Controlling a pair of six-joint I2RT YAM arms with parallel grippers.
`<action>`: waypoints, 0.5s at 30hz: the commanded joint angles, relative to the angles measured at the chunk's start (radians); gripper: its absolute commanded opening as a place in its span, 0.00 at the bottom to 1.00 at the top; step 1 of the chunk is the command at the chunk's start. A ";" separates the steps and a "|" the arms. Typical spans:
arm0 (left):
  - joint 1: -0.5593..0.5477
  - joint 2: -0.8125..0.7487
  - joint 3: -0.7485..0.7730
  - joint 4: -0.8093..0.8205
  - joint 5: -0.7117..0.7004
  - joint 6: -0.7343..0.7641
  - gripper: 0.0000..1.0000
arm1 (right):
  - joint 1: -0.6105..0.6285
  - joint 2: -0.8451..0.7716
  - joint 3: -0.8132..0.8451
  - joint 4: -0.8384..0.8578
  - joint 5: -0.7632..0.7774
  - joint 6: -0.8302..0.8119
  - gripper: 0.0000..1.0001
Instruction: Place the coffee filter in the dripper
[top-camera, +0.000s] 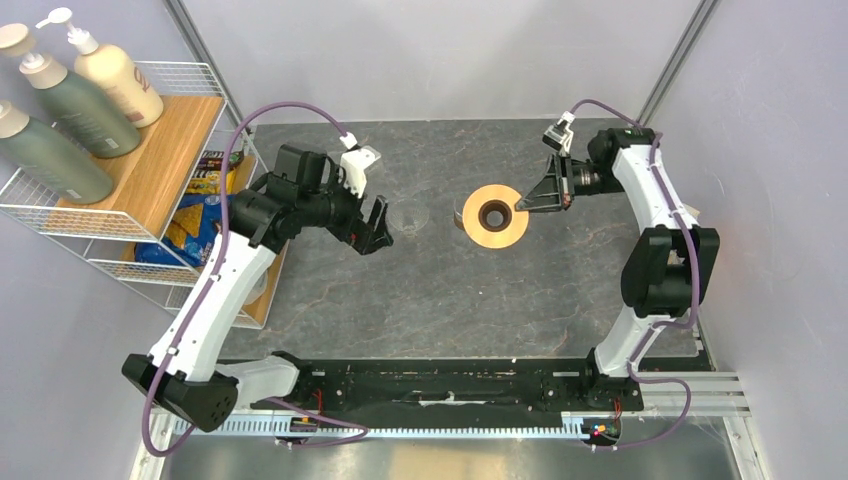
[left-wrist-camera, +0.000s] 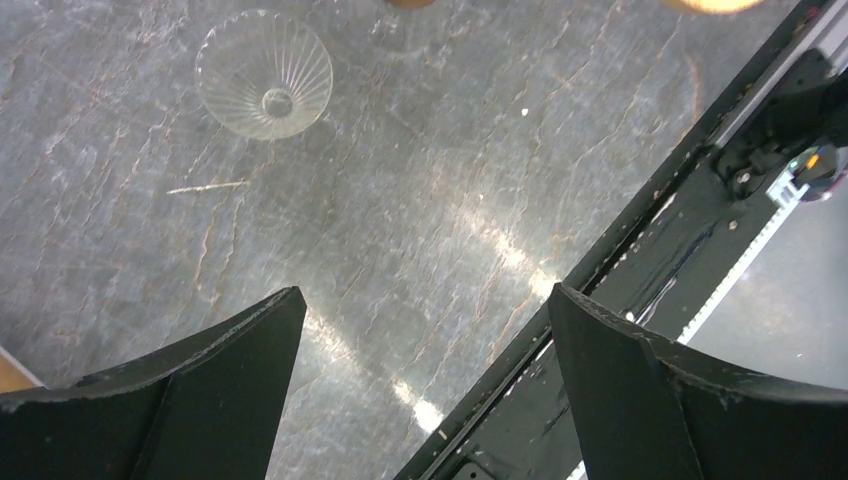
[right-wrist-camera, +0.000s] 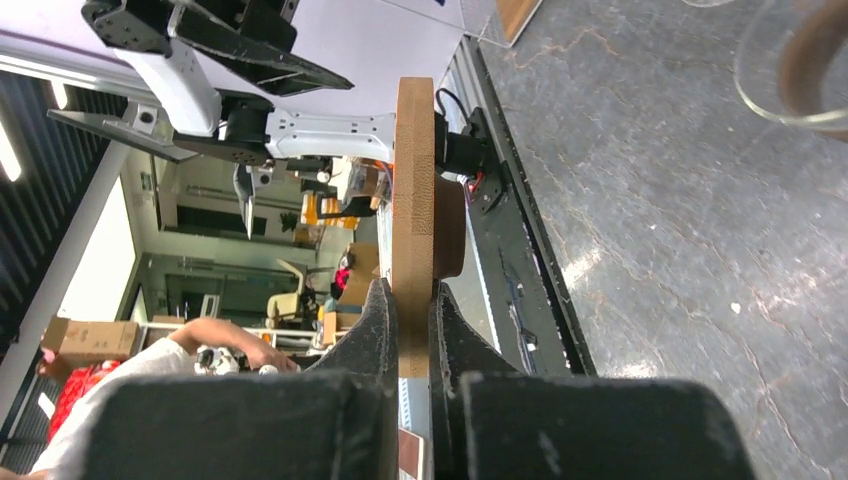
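Note:
The dripper is in two pieces. Its clear ribbed glass cone (top-camera: 410, 218) stands on the dark table by itself, and it also shows in the left wrist view (left-wrist-camera: 264, 72). Its flat light-wood ring (top-camera: 495, 215) is pinched at the rim by my right gripper (top-camera: 523, 205), which holds it to the right of the cone. In the right wrist view the ring (right-wrist-camera: 413, 190) is edge-on between the shut fingers of my right gripper (right-wrist-camera: 405, 295). My left gripper (top-camera: 378, 226) is open and empty just left of the cone, and its fingers also frame the left wrist view (left-wrist-camera: 425, 300). No coffee filter is in view.
A short glass cup with a brown band (right-wrist-camera: 795, 60) stands by the ring, partly behind it in the top view (top-camera: 460, 216). A wire shelf (top-camera: 120, 190) with pump bottles and snack bags stands at the left. The black base rail (top-camera: 450, 385) runs along the near edge.

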 joint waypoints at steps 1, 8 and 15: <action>0.030 0.027 0.005 0.132 0.120 -0.077 0.98 | 0.069 0.032 0.106 -0.031 -0.065 0.075 0.00; 0.047 0.037 -0.017 0.129 0.126 -0.051 0.98 | 0.084 -0.011 0.102 0.422 0.094 0.618 0.00; 0.062 0.031 -0.028 0.176 0.148 -0.061 0.98 | 0.118 -0.117 -0.287 2.265 0.125 2.140 0.00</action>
